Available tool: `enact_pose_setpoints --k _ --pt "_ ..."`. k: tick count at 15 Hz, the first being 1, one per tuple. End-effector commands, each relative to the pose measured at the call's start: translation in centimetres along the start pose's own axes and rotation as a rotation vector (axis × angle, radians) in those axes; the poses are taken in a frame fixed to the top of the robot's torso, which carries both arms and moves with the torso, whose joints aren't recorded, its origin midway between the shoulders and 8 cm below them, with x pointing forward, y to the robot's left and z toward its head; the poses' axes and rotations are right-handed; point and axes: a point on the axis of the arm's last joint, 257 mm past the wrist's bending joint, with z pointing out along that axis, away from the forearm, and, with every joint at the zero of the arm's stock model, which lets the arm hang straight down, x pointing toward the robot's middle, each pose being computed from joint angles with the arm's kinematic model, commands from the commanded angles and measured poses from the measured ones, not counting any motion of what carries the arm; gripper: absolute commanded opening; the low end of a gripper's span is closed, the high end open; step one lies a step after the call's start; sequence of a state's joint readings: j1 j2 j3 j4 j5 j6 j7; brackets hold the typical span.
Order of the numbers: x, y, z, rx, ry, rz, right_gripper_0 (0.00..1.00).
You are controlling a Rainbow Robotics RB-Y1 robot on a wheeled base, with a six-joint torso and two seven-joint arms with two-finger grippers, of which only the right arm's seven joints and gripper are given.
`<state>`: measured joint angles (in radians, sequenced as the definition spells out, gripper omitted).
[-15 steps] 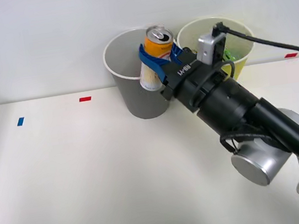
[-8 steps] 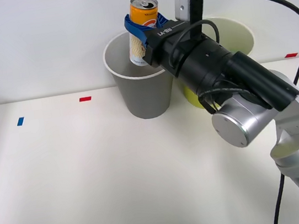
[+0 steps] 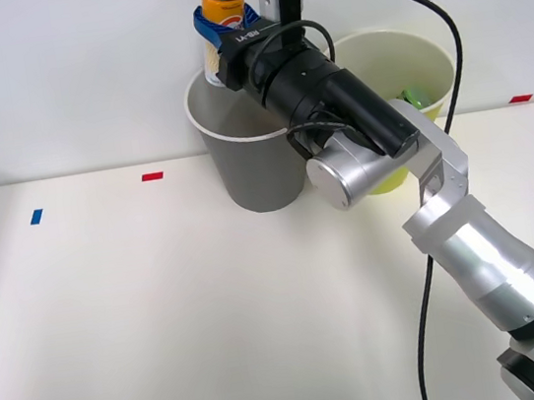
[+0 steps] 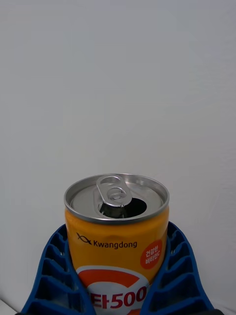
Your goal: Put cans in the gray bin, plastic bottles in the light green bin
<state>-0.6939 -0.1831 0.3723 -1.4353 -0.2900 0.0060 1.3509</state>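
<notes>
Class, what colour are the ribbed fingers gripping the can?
Blue fingers clasp the can; the right wrist view shows it best.

Right arm: enters from 5 o'clock, reaches toward 11 o'clock, elbow bent, forearm raised.
Right wrist: black housing, angled up and away from the robot.
Right gripper (image 3: 213, 30): held high; blue ribbed fingers (image 4: 49, 275) clamped on both sides of the can (image 3: 219, 3), upright.
</notes>
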Motion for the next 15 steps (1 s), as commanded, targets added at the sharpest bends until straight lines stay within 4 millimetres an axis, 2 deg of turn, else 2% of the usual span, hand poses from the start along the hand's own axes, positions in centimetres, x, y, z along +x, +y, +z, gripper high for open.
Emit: enact_pose_setpoints --k 1,2,3,4,5,6,10,15 --pt "0.1 0.0 0.9 0.0 -0.007 -0.026 0.11" --pt "0.2 0.0 0.9 -0.001 -0.005 -0.031 0.11" --pt "0.2 -0.3 0.8 0.001 -0.004 -0.038 0.24" --pt "0.2 -0.5 0.7 0.003 -0.002 -0.045 0.44" --pt "0.3 -0.8 0.6 0.006 0.001 -0.058 0.77" --pt "0.4 -1.0 0.5 0.008 0.004 -0.067 1.0" --pt "0.9 -2.4 -1.3 0.022 -0.012 -0.123 1.0" --pt "1.2 -3.5 -6.3 0.038 -0.016 -0.169 1.0"
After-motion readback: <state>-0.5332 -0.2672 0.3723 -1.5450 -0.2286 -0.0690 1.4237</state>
